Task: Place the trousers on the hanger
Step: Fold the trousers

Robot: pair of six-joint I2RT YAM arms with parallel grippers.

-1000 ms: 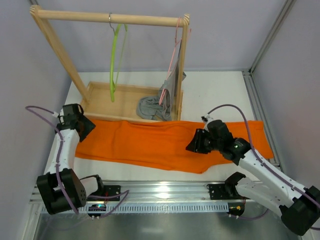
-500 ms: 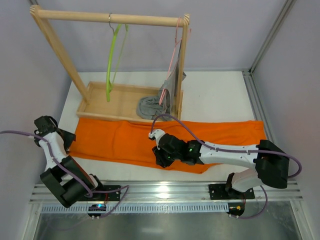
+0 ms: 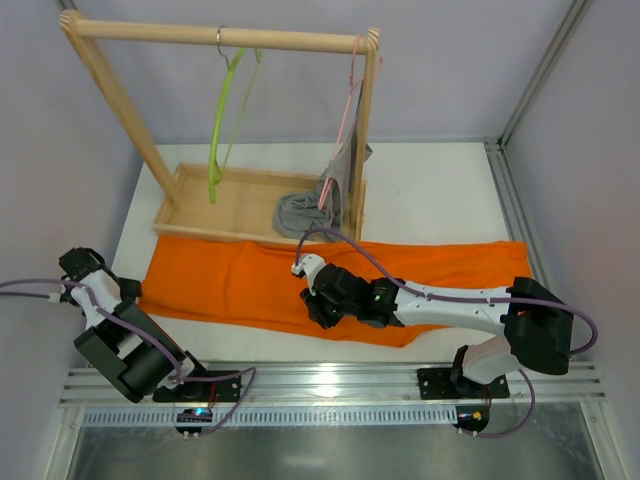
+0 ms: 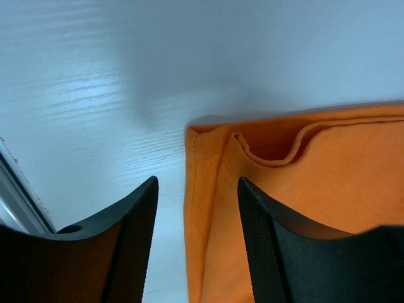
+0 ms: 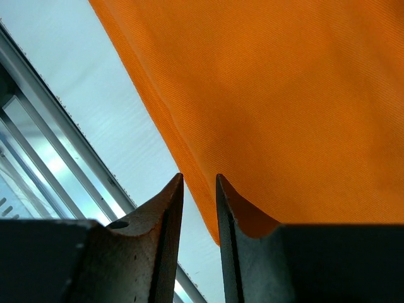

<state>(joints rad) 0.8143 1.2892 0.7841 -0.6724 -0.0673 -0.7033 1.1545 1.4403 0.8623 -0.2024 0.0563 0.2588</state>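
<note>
The orange trousers lie flat and lengthwise across the table, in front of the rack. The lime-green hanger hangs bare from the rack's top bar, at the left. My left gripper is at the trousers' left end. In the left wrist view it is open, and the hemmed corner of the trousers lies between its fingers. My right gripper is low at the trousers' near edge, mid-length. In the right wrist view it has a narrow gap, and the trousers' edge crosses between the tips.
A wooden rack stands on a wooden tray at the back. A pink hanger on its right end bears a grey garment. Metal rails run along the near edge. Walls close in on both sides.
My right arm swung from the right part of the trousers to the middle of their near edge. My left gripper moved from the trousers' far left corner down to their left end.
</note>
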